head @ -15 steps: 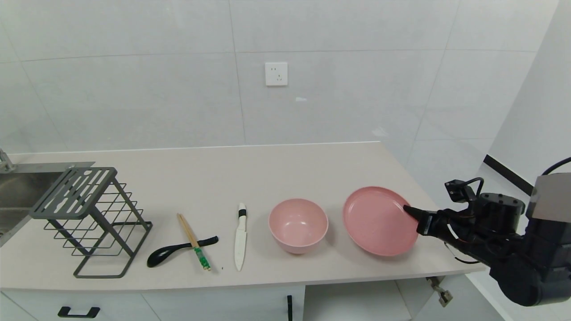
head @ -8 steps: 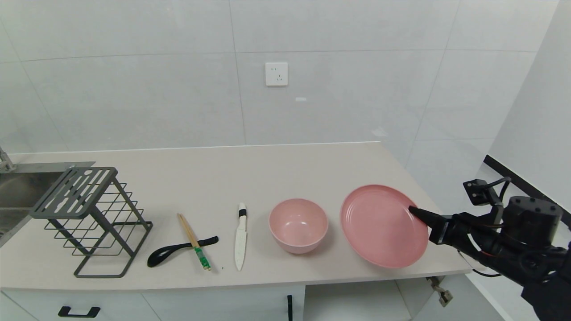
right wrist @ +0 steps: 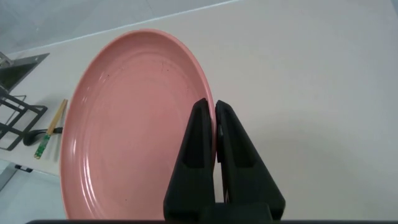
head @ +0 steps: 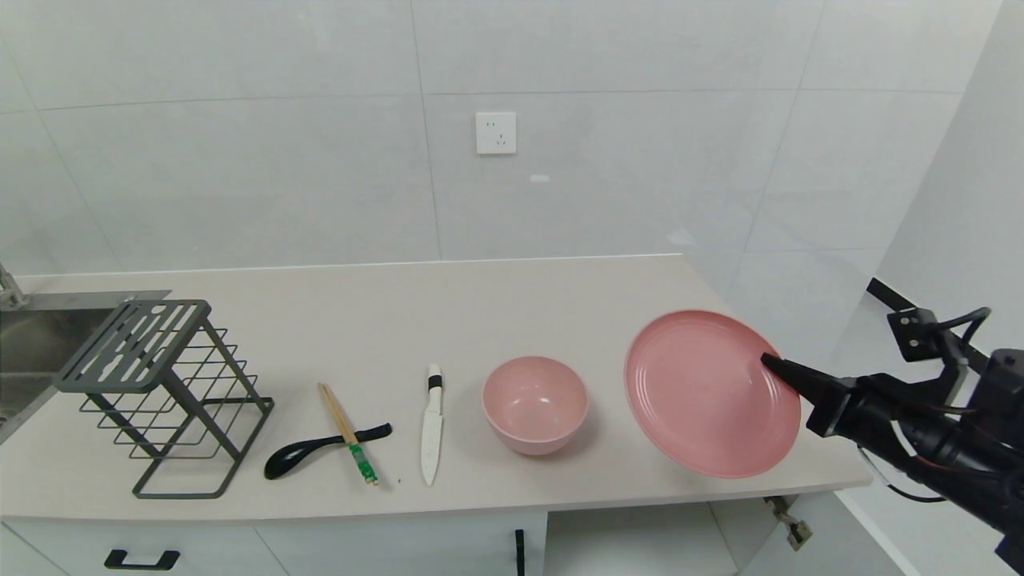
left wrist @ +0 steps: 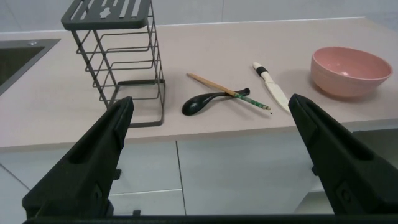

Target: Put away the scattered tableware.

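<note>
Since a second ago the plate (head: 708, 392) has come up off the counter (head: 480, 320) and shifted toward the robot's right, and its face has tipped more steeply toward the camera. The right arm has drawn back to the right with it, while the other tableware has not moved.

The right gripper (head: 772, 366) is clamped on the plate's right rim, one finger on the inner face and the other behind it. In the right wrist view the two fingers (right wrist: 200, 134) sit pressed together over that rim. The pink plate hangs tilted over the right end of the counter, to the right of the pink bowl (head: 534, 404) and apart from it. Its lower edge stays just above the counter's front edge in the head view.

The bowl stands upright on the counter. Left of it lies a white knife (head: 432, 428) with a black band, tip toward the front edge. Farther left, a pair of chopsticks (head: 340, 416) lies across the handle of a black spoon (head: 290, 460). A dark wire rack (head: 160, 392) stands near the left end, beside the sink (head: 32, 336). A white socket (head: 495, 132) sits on the tiled wall.

The left gripper (left wrist: 211, 106) is held low before the counter's front, its fingers spread wide apart and holding nothing
</note>
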### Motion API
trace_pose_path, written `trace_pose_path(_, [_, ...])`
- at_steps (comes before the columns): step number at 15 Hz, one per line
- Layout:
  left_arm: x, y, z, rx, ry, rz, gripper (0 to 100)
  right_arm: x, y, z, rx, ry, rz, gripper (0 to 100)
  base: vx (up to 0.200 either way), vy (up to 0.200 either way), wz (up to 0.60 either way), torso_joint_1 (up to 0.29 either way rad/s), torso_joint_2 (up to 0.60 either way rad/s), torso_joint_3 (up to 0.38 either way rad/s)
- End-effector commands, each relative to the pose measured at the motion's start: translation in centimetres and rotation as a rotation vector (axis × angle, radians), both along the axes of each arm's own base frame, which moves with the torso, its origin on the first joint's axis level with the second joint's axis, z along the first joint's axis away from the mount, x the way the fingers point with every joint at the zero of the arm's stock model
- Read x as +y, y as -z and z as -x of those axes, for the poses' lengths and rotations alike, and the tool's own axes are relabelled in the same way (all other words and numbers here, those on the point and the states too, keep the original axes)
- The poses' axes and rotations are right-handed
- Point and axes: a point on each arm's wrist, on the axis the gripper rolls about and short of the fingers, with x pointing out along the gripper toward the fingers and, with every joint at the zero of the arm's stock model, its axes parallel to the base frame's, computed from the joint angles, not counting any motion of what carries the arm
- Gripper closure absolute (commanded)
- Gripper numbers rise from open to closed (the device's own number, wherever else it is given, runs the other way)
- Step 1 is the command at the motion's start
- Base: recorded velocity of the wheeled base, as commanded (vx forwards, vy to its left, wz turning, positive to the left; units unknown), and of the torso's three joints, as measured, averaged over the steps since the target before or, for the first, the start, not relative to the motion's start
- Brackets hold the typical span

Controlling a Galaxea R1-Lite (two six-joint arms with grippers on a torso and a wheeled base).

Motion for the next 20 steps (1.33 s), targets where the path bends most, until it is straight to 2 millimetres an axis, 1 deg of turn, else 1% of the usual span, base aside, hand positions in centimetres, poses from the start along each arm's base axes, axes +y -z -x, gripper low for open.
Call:
trace_pose_path(1, [0.0,0.0,0.0,0.001,0.0,0.002,0,-0.2,-1.8,1.3,-0.075,0.001,-0.008,100,0.0,0.0,0.0,0.0,0.0,0.0])
trace_pose_path(2, [0.0,0.0,0.0,0.003,-0.002,0.005,0,-0.2,-2.4,1.7,-0.102,0.002,-0.012,100,0.0,0.0,0.0,0.0,0.0,0.0])
trace_pose_path(3, [0.0,0.0,0.0,0.003,-0.002,0.008,0,-0.2,-2.6,2.1,-0.107,0.002,-0.014,100,0.0,0.0,0.0,0.0,0.0,0.0])
trace_pose_path(7, [0.0,0.0,0.0,0.003,-0.003,0.008,0,-0.4,-2.2,2.6,-0.082,0.009,-0.005,100,0.0,0.0,0.0,0.0,0.0,0.0])
trace_pose_path(8, [0.0,0.0,0.0,0.001,0.0,0.008,0,-0.5,-2.1,3.2,-0.075,0.011,0.0,100,0.0,0.0,0.0,0.0,0.0,0.0])
trace_pose_path(10, [0.0,0.0,0.0,0.002,0.006,-0.001,0,-0.5,-2.4,3.4,-0.089,0.009,0.0,100,0.0,0.0,0.0,0.0,0.0,0.0])
trace_pose_path(11, [-0.1,-0.1,0.0,-0.007,0.05,-0.025,0,-0.5,-2.2,3.6,-0.082,0.009,0.001,100,0.0,0.0,0.0,0.0,0.0,0.0])
trace_pose_path(12, [-0.1,-0.7,0.0,-0.074,0.06,-0.07,0,-0.4,-2.2,3.6,-0.082,0.003,0.005,100,0.0,0.0,0.0,0.0,0.0,0.0])
trace_pose_path(13, [-0.1,-2.0,0.2,-0.19,0.058,-0.075,0,-0.4,-2.2,3.7,-0.079,0.001,0.005,100,0.0,0.0,0.0,0.0,0.0,0.0])
trace_pose_path(14, [-0.2,-4.1,0.9,-0.371,0.076,-0.091,0,-0.4,-2.2,3.7,-0.078,0.003,0.004,100,0.0,0.0,0.0,0.0,0.0,0.0])
trace_pose_path(15, [-0.3,-4.6,1.2,-0.399,0.118,-0.096,0,-0.4,-2.1,3.8,-0.076,0.001,0.005,100,0.0,0.0,0.0,0.0,0.0,0.0])
trace_pose_path(17, [-0.3,-5.5,1.4,-0.38,0.151,-0.023,0,-0.5,-2.1,3.8,-0.075,0.006,0.005,100,0.0,0.0,0.0,0.0,0.0,0.0])
trace_pose_path(19, [-0.3,-7.2,1.4,-0.296,0.202,0.042,0,-0.6,-2.1,3.8,-0.075,0.015,0.006,100,0.0,0.0,0.0,0.0,0.0,0.0])
trace_pose_path(20, [-0.2,-8.2,1.3,-0.228,0.234,0.078,0,-0.8,-2.1,3.8,-0.075,0.025,0.008,100,0.0,0.0,0.0,0.0,0.0,0.0])
